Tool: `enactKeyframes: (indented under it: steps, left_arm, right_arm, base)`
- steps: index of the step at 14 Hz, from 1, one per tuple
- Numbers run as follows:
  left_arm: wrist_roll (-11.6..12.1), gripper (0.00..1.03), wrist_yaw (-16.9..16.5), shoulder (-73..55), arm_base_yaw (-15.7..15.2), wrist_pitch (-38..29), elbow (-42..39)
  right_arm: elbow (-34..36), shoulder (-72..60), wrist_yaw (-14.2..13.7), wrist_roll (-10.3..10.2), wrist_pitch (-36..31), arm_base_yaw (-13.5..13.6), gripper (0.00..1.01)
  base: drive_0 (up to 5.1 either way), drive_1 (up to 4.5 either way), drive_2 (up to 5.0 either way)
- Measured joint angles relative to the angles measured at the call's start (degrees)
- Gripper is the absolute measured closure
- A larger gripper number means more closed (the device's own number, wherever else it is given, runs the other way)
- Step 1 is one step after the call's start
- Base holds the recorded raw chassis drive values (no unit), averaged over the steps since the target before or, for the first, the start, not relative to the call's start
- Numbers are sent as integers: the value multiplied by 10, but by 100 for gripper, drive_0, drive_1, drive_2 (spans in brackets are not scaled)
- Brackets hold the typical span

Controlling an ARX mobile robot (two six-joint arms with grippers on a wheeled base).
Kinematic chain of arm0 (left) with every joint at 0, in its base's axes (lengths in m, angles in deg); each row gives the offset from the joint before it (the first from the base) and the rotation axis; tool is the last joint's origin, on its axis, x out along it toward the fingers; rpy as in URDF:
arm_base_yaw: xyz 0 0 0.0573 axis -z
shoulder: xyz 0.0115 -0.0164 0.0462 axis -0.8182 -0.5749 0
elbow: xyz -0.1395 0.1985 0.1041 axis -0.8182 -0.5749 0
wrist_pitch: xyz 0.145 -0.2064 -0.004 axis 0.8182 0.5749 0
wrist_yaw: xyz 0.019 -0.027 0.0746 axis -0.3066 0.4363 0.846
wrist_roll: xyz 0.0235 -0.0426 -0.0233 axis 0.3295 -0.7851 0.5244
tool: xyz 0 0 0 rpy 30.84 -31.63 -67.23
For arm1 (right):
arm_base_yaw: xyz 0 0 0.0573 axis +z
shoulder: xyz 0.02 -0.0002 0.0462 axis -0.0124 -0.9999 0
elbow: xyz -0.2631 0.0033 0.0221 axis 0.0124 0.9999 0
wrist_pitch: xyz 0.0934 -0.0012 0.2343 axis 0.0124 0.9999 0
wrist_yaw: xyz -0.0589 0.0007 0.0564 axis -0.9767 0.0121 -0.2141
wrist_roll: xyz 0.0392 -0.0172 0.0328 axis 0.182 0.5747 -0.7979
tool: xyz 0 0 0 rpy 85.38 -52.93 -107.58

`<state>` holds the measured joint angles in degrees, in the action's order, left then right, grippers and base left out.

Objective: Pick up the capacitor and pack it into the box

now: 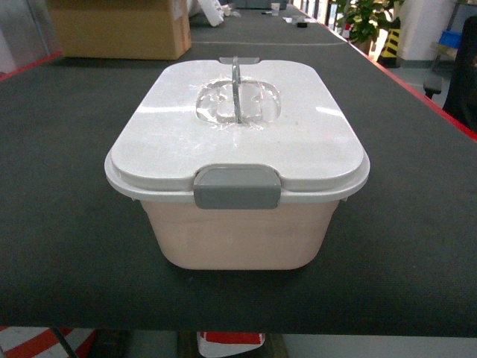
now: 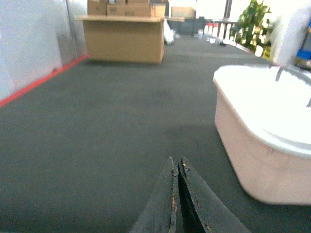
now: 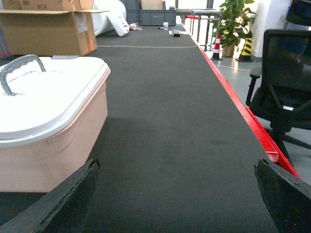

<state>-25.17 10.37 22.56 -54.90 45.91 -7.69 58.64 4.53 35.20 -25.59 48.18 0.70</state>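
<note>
Currently, nothing is held by either arm. On the left, the left pincer [image 2: 176, 194] is seen in its wrist view with its two dark fingers pressed together, closed on nothing, held low over the bare dark table [image 2: 97, 136]; the box [image 2: 262, 145] lies off to its right, well apart. Far behind, a cardboard carton [image 1: 119, 30] is set at the table's back left. In the middle, the box [image 1: 238, 179] is placed squarely before the robot, likely so both arms can reach it. Its white lid [image 1: 238, 127] is on, the grey front latch [image 1: 237, 186] is folded down, and the handle [image 1: 237, 86] stands upright. On the right, the right pincer [image 3: 177, 194] is spread wide, empty, the box just to its left. No capacitor can be found in any view, so packing is judged not yet begun; the lid would need removing first.
</note>
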Motion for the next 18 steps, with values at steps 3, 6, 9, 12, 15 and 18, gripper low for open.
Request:
enactKeyframes:
  steps: [3,6,9,12,15,18]
  left_arm:
    - [0,59,1,0,0,13,-1]
    - [1,5,1,0,0,13,-1]
    - [1,5,1,0,0,13,-1]
    - [1,5,1,0,0,13,-1]
    - [1,5,1,0,0,13,-1]
    - [1,5,1,0,0,13,-1]
  right_arm:
    - [0,0,0,0,0,0,3]
    - [0,0,0,0,0,0,3]
    - [0,0,0,0,0,0,3]
    - [0,0,0,0,0,0,3]
    - [0,0,0,0,0,0,3]
    - [0,0,0,0,0,0,3]
  base:
    - [0,0,0]
    - [0,0,0]
    - [0,0,0]
    - [0,0,0]
    - [0,0,0]
    - [0,0,0]
